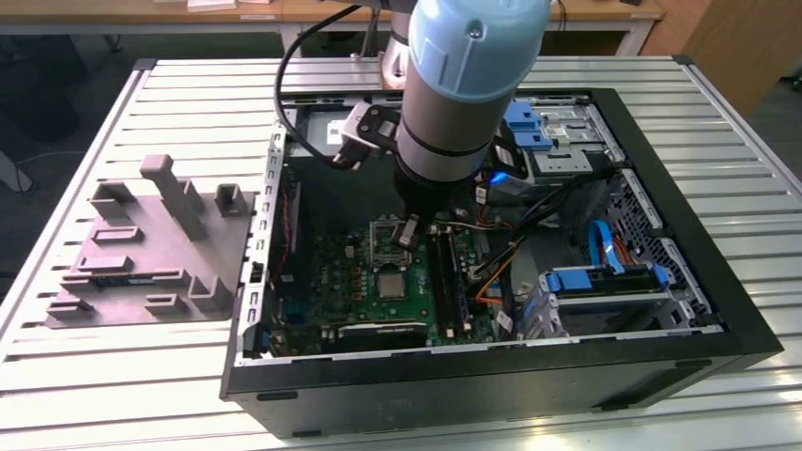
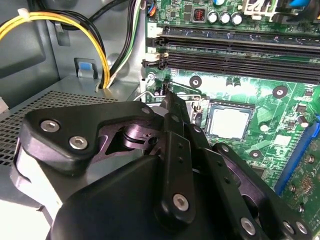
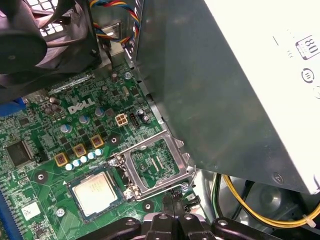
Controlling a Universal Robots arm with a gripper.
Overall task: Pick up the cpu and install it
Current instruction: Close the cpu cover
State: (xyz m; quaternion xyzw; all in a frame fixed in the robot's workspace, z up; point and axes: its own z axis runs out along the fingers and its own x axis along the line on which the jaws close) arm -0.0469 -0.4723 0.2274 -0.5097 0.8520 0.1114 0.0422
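Observation:
The cpu [image 1: 393,285] [image 2: 228,122] [image 3: 95,192] lies flat in its socket on the green motherboard [image 1: 338,282], silvery top facing up. The socket's metal retaining frame [image 3: 155,167] is swung open beside it. My gripper [image 1: 408,237] [image 2: 169,100] [image 3: 174,200] hangs low inside the computer case, its tips at the edge of that open frame, a short way from the cpu and not touching it. The fingers [image 2: 175,150] are pressed together and I see nothing held between them.
The open black computer case [image 1: 701,282] lies on a slatted metal table [image 1: 150,376]. A grey moulded fixture [image 1: 138,254] stands at the exterior view's left. The power supply [image 3: 240,75], memory slots [image 2: 240,55], yellow and black cables [image 2: 100,55] and blue drive brackets [image 1: 602,280] crowd the arm.

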